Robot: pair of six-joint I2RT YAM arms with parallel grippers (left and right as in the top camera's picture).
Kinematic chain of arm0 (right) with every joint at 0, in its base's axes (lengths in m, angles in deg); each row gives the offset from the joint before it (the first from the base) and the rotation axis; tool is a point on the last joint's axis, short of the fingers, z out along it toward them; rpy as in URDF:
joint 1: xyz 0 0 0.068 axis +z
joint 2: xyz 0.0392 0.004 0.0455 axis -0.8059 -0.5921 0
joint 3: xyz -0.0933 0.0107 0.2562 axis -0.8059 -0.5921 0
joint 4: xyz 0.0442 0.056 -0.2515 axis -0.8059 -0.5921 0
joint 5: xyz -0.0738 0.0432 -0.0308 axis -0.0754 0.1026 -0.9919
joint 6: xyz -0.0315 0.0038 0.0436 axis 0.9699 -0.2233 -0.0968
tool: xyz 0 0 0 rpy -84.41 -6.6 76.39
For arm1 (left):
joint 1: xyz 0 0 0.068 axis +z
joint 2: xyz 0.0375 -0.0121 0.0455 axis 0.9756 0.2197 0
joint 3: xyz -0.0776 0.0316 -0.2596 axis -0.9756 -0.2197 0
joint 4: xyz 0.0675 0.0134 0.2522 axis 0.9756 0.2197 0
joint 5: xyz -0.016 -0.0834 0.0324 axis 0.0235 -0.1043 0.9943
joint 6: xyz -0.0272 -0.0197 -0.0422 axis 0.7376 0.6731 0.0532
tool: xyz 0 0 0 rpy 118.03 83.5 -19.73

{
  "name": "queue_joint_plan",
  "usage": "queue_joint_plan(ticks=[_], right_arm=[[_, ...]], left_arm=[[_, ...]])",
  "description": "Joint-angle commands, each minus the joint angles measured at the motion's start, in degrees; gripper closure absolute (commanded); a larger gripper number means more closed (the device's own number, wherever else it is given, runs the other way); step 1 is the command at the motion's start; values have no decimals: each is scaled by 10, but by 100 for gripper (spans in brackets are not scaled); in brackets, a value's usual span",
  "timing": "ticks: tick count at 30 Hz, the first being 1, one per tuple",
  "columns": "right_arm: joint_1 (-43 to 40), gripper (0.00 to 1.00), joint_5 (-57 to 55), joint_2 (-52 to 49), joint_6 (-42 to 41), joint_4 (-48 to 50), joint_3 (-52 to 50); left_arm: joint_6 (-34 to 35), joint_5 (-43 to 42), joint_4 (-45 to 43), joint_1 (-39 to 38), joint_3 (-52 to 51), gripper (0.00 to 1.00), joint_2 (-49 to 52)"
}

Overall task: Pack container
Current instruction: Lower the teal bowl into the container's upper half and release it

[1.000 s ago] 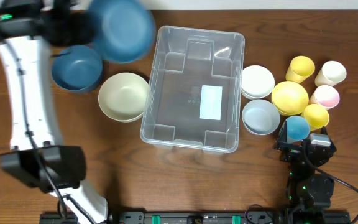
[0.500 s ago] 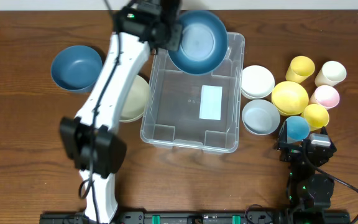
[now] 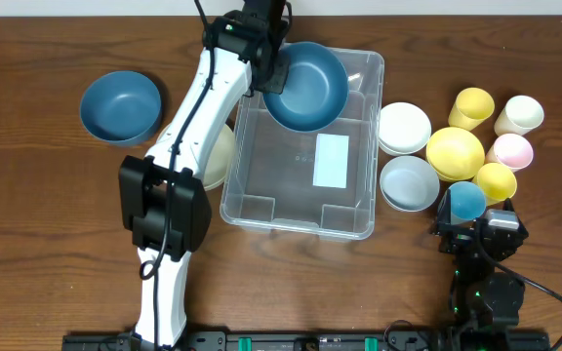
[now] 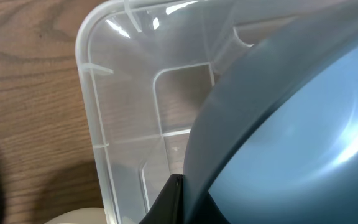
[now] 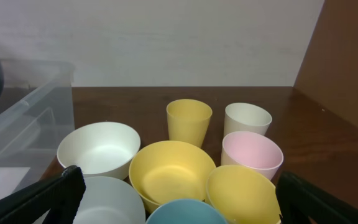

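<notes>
Clear plastic, the container (image 3: pixel 258 185) sits mid-table between a cream bowl (image 3: pixel 219 161) on its left and white bowls (image 3: pixel 404 128) on its right. The left gripper (image 3: pixel 270 70) is clamped on the rim of a blue bowl (image 3: pixel 308 88), holding it over the container's far end. The right gripper (image 3: pixel 479 230) rests at the near right, jaws spread wide, empty, just beside a blue cup (image 3: pixel 466 200).
</notes>
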Motion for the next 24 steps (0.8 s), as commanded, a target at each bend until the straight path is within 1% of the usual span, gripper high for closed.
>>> queue_joint_plan(ticks=[1, 24], right_arm=[[5, 1, -3, 4, -8, -2, -1], [5, 1, -3, 4, -8, -2, -1]], left_arm=[[3, 7, 4, 4, 8, 94, 11], [3, 7, 21, 5, 8, 94, 11]])
